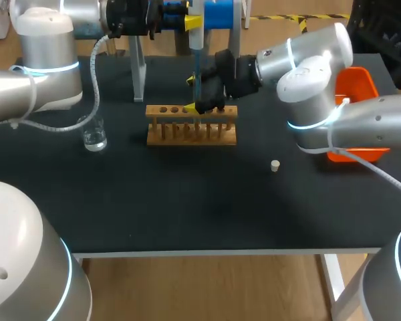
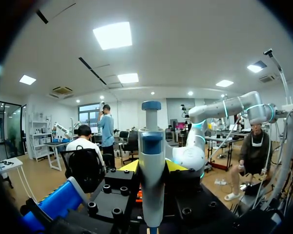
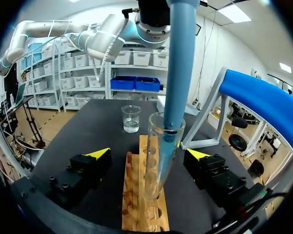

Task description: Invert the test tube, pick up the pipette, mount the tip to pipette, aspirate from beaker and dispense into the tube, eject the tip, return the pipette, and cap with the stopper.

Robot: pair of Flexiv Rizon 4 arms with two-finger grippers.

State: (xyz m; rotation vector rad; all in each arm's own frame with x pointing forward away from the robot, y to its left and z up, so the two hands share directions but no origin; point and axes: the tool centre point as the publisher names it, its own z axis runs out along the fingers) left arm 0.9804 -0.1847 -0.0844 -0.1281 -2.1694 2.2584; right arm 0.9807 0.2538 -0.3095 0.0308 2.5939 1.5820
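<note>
Head view shows your left gripper (image 1: 192,23) at the far side of the table, clamped on the pipette (image 1: 196,43), which hangs straight down from it. The pipette's blue tip (image 1: 196,75) runs down between the fingers of your right gripper (image 1: 192,94), which sits just above the wooden rack (image 1: 191,132). The beaker (image 1: 93,138) stands well off to that gripper's side, out toward your left arm. The stopper (image 1: 275,166) lies on the black table (image 1: 187,207) nearer to you, apart from both grippers. An orange bin (image 1: 355,83) sits beside your right arm.

Left wrist view: both yellow-tipped fingers (image 2: 128,166) press the pipette's body from two sides, and its plunger end sticks out ahead of them.

Right wrist view: your right gripper's fingers stand wide apart. The test tube (image 3: 158,161) stands upright in the rack between them, and neither finger touches it. The blue tip enters the tube's mouth from above. The beaker stands ahead of the gripper, beyond the rack's far end, with clear liquid in it.
</note>
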